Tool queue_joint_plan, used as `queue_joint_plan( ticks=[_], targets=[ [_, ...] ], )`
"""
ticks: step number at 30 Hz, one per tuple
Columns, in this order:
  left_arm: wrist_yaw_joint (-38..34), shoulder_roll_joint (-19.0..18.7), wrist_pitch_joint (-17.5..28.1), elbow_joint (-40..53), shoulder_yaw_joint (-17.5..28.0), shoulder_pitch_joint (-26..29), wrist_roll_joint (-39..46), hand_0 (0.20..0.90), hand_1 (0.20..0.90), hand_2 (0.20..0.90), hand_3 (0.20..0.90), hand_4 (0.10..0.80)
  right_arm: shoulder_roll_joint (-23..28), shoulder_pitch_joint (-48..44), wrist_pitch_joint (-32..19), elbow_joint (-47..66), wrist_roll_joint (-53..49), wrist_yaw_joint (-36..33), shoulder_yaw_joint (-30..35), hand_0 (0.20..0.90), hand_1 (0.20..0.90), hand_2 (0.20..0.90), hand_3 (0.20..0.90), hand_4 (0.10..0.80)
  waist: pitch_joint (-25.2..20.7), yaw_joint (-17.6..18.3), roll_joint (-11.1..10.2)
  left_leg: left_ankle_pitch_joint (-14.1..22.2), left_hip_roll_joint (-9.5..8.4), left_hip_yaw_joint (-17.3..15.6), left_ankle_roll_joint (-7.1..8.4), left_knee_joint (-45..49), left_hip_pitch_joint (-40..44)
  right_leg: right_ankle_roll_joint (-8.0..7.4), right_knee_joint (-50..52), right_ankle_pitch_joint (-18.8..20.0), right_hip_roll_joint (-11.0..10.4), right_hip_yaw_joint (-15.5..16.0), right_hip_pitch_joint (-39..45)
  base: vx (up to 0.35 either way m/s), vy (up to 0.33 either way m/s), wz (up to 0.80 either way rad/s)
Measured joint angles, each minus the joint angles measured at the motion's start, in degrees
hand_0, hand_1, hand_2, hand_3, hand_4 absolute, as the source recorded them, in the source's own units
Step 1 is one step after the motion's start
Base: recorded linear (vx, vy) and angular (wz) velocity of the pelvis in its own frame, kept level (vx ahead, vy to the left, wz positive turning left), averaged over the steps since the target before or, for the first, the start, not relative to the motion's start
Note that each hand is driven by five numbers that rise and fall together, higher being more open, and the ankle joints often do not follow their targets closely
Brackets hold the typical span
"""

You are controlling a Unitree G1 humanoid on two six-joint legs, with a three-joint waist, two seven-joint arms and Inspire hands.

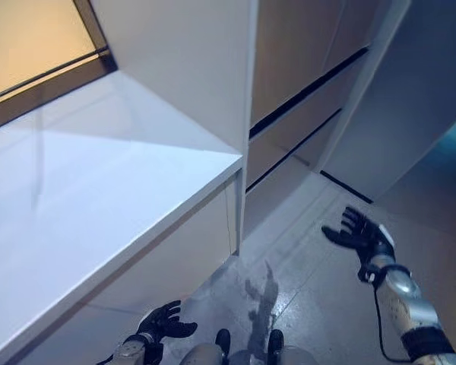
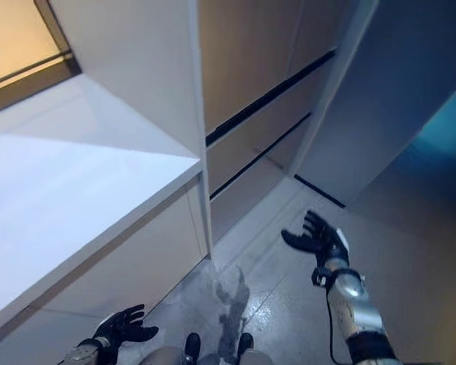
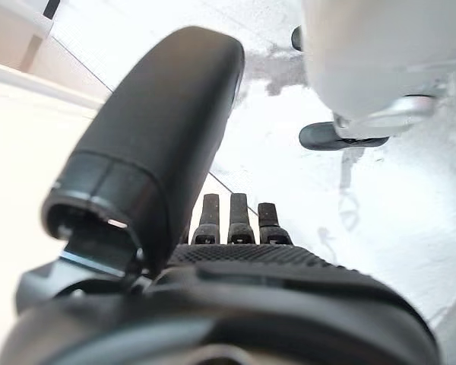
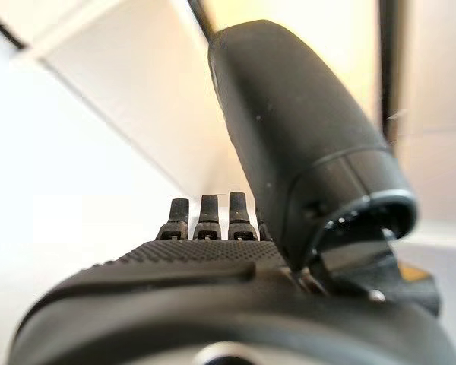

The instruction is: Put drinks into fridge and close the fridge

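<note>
My right hand (image 1: 361,232) is open and empty, with its fingers spread. It hangs low over the floor, in front of a tall grey-white panel (image 1: 410,99) at the right that stands at an angle like an open door. I cannot tell whether this panel belongs to the fridge. My left hand (image 1: 161,323) is open and empty, low beside the white counter's front. In the left wrist view the thumb and straight fingers (image 3: 232,220) point at the floor. In the right wrist view the straight fingers (image 4: 209,217) point towards pale cabinet fronts.
A white counter (image 1: 83,198) fills the left, with a white upright panel (image 1: 190,68) at its far end. Beige drawer fronts (image 1: 304,91) with dark gaps stand behind, in the middle. Glossy grey floor (image 1: 304,281) lies between the counter and the right panel.
</note>
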State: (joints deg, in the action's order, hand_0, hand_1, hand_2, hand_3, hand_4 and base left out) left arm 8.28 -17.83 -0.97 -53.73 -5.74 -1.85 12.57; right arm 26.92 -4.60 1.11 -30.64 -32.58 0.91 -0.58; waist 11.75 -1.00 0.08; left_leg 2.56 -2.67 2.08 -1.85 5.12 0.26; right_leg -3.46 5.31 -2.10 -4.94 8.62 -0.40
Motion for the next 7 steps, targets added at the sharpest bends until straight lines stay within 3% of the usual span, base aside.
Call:
queue_joint_plan(
  ticks=[7],
  targets=[
    [0.12,1.33,-0.13,-8.84,0.34,-1.0,0.71,0.9,0.9,0.9,0.9,0.8,-8.07,5.49,-0.7,-20.84,2.42,7.33,-2.26,0.9,0.9,0.9,0.9,0.8,-4.28,0.8,-0.71,-0.46,0.89,-0.36,0.59,-4.1,4.17,0.26,-3.53,0.18,1.02,0.13,3.75,-0.012,0.006,-0.01]
  ],
)
